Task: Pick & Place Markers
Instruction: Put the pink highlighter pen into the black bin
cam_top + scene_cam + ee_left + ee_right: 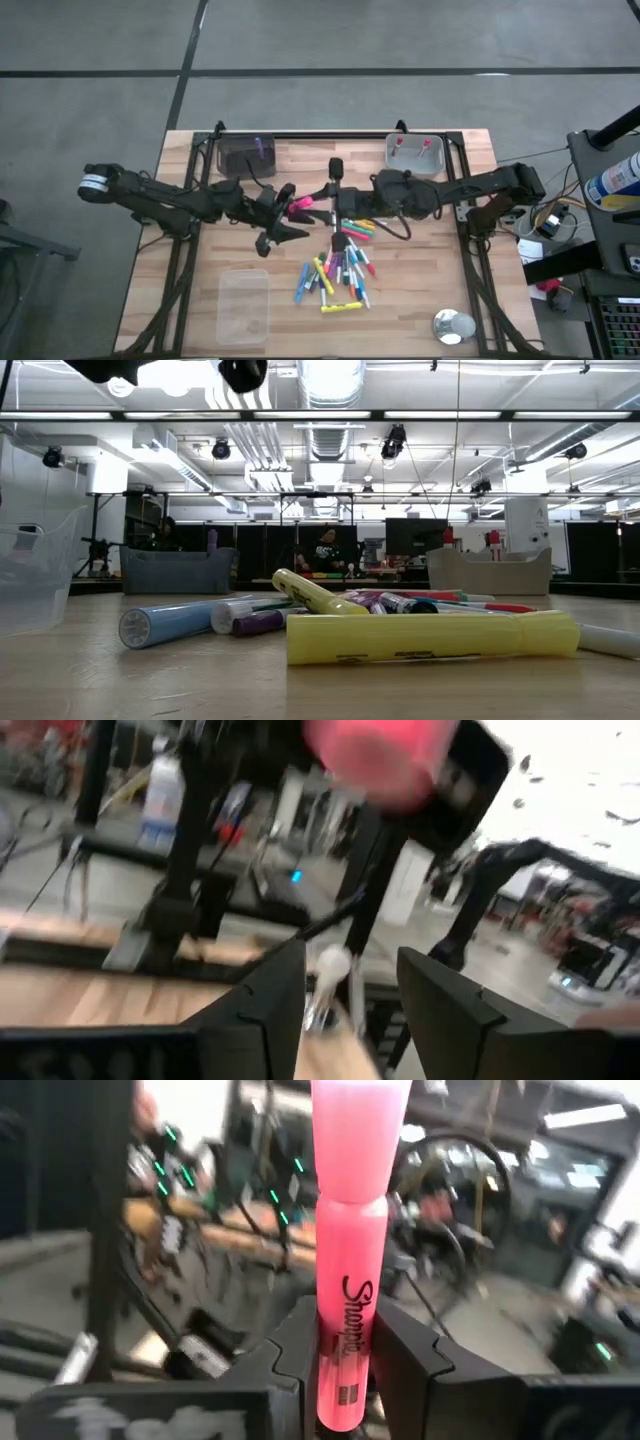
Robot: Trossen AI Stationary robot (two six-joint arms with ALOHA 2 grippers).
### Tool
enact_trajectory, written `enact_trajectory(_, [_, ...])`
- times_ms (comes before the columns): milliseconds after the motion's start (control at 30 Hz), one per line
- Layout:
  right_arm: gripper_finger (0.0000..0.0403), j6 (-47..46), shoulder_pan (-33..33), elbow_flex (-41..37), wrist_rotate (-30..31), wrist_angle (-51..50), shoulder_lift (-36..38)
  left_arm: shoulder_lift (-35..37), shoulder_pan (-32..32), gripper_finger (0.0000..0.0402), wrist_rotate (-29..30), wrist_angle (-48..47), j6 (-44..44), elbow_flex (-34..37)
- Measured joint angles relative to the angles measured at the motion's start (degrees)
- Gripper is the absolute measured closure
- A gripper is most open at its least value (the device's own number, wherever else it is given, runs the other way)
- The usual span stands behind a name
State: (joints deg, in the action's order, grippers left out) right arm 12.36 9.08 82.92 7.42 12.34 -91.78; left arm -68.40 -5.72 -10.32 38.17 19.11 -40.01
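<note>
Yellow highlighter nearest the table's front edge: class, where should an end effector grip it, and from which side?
Probably mid-barrel on the yellow highlighter, from straight above, closing across its width: it lies flat at the pile's edge, long sides mostly free.

Robotics lab: exposed ceiling ducts (325,385), monitors (415,538), rigs.
</note>
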Motion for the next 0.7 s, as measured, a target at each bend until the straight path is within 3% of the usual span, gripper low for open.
enact_trajectory(233, [0.0335, -5.7, 0.0, 7.3, 9.5, -26.1, 0.3, 1.5, 0.0, 0.0239, 4.0, -8.1, -1.3, 0.0])
enact_trajectory(433, [0.0335, -16.1, -0.3, 13.0, 9.7, -45.9, 0.2, 7.4, 0.0, 0.0239, 8.4, -17.3, -3.7, -0.1])
enact_trajectory(700, [0.0335, -28.6, -0.3, 17.5, 6.2, -61.2, -1.7, 15.0, 0.0, 0.0239, 17.3, -30.3, -7.8, -2.7])
